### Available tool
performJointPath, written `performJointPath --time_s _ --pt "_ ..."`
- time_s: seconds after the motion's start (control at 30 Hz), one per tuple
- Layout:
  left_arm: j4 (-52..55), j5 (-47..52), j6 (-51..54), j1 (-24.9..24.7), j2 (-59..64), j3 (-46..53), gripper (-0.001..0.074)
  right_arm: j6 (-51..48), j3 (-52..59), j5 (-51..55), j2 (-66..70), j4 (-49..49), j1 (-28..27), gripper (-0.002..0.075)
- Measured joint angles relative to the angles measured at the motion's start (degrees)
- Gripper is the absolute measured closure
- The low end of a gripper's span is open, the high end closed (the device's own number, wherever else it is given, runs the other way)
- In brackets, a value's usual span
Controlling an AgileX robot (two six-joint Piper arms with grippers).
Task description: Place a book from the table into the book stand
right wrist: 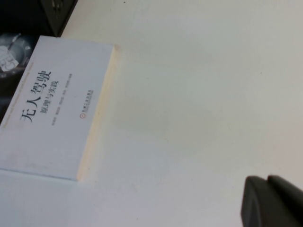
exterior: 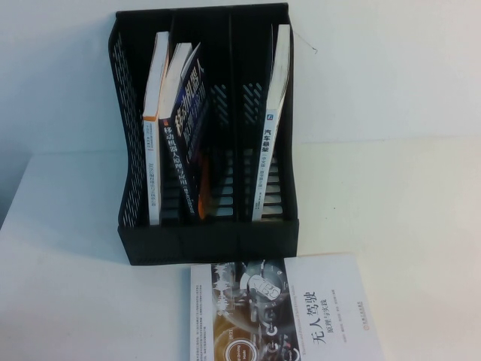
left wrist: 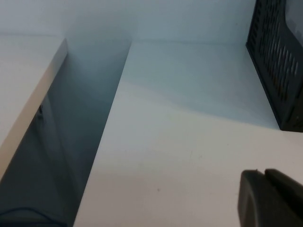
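Note:
A white book [exterior: 285,312] with black Chinese title and a dark picture lies flat on the table, just in front of the black book stand [exterior: 210,237]; it also shows in the right wrist view [right wrist: 52,109]. The stand holds several upright books: a white one [exterior: 155,128] on the left, a dark blue one [exterior: 184,128] in the middle, a white one [exterior: 272,120] on the right. Neither arm shows in the high view. My left gripper [left wrist: 265,175] hangs shut and empty over bare table left of the stand [left wrist: 279,61]. My right gripper [right wrist: 267,182] is shut and empty, right of the book.
The white table [exterior: 406,226] ends at a gap on the left, seen in the left wrist view [left wrist: 71,142], with another white surface beyond. The stand's middle slot [exterior: 222,173] holds the dark blue book. A white wall rises behind the stand.

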Motion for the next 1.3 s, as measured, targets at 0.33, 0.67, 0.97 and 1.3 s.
performJointPath --time_s 0.33,0.67,0.97,1.3 --pt "0.3 0.1 0.0 -0.1 0.0 0.0 0.0738 0.0 0.0 0.0 0.0 0.0 0.0 0.0726" --pt "-0.8 0.1 4.8 -0.1 0.0 0.0 0.0738 0.0 0.0 0.0 0.0 0.0 0.0 0.0726" --pt "-2.7 0.1 6.1 -0.1 0.0 0.0 0.0738 0.0 0.0 0.0 0.0 0.0 0.0 0.0726" --pt "-3.0 0.1 6.1 -0.1 0.0 0.0 0.0738 0.0 0.0 0.0 0.0 0.0 0.0 0.0726"
